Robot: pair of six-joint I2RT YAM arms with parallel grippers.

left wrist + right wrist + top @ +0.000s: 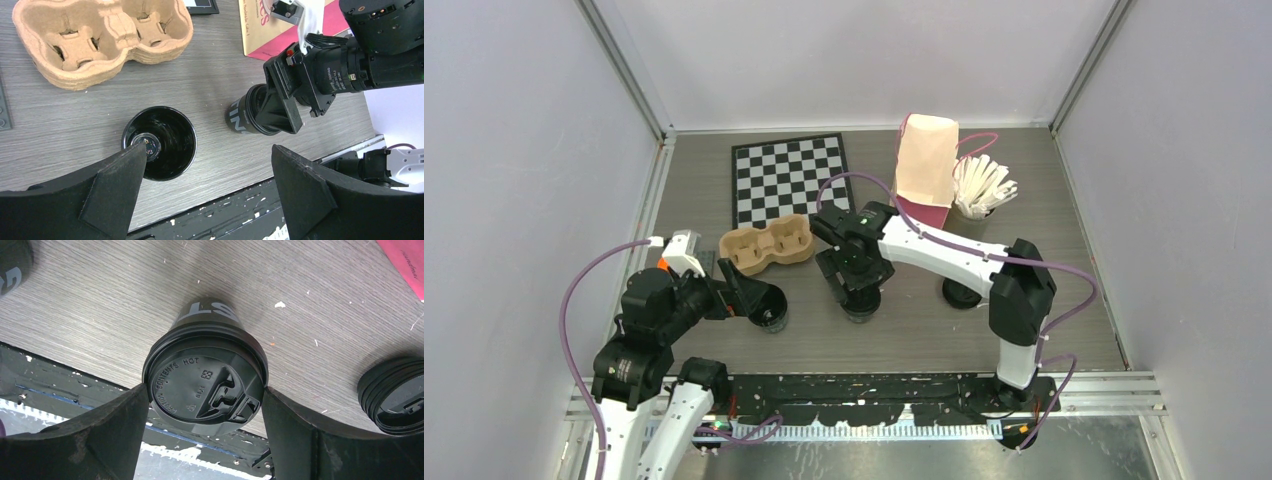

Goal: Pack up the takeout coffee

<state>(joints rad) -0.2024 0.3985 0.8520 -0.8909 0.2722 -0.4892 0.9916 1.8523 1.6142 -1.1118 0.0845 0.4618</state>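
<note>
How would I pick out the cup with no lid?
Find the brown cup tray in front of the checkerboard. Just on its near side stands a black cup. Unlike the lidded cup to its right, its top is open.

Two cups (160,142), several lids (395,395), one tray (102,37)

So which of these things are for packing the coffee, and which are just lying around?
For the job: lidded cup, open cup, stack of loose lids; probably also the paper bag and cup tray.
Just lying about: checkerboard, grey cup of white sticks.
</note>
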